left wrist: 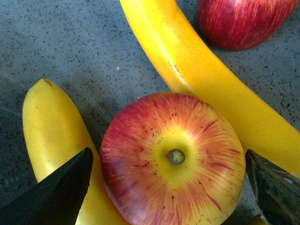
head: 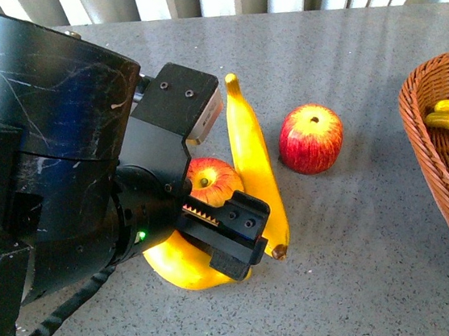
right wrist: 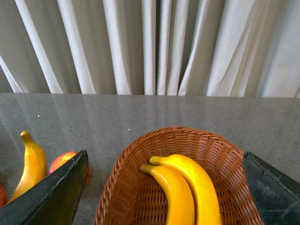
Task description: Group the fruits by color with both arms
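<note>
Four fruits are left on the grey counter (head: 367, 281), and two look already sorted. Nearest to the front edge lies a short curved banana (head: 180, 272), partly under the left gripper (left wrist: 168, 152). This gripper hangs over a red apple (head: 210, 181) with its jaws wide apart, one on each side of the fruit. It has hold of nothing yet. The fingertips (left wrist: 61, 192) are just beside the apple skin, and I cannot tell if they touch it. A long banana (head: 252, 157) lies close against the right side of this apple. A second apple (head: 310, 138) stands apart from them, more toward the middle of the counter.

At the right edge is a wicker basket (head: 441, 184) with two bananas (right wrist: 187, 187) inside. The right gripper (right wrist: 164, 153) is above it, fully open and empty; the front view does not show this arm.

By my judgement the yellow part is half done and the red part is not begun. The step in hand seems to be the grasp of the near apple. No container for apples is in view.
</note>
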You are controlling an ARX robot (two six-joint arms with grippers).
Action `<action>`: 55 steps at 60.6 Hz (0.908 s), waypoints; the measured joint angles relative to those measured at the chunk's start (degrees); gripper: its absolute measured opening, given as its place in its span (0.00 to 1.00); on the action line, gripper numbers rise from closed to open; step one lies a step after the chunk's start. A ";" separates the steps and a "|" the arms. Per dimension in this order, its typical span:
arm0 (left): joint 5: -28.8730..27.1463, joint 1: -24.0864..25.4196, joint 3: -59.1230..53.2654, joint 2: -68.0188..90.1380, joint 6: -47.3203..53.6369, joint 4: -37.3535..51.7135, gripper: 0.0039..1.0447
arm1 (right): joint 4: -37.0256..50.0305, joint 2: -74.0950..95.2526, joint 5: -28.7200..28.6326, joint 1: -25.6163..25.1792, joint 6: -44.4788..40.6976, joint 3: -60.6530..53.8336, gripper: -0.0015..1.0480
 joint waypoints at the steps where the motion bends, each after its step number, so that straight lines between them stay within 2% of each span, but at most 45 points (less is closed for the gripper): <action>1: -0.04 -0.04 -0.02 0.13 -0.02 0.00 0.91 | 0.00 0.00 0.00 0.00 0.00 0.00 0.91; 28: -0.61 -0.85 -0.17 0.42 -0.66 1.29 0.91 | 0.00 0.00 0.00 0.00 0.00 0.00 0.91; 31: -0.79 -0.92 -0.35 0.42 -0.66 1.53 0.87 | 0.00 0.00 0.00 0.00 0.00 0.00 0.91; 37: -0.92 -0.94 -1.05 0.31 -1.05 2.34 0.72 | 0.00 0.00 0.00 0.00 0.00 0.00 0.91; 55: -1.07 -0.98 -3.98 -7.50 -2.32 2.03 0.68 | 0.00 0.00 0.00 0.00 0.00 0.00 0.91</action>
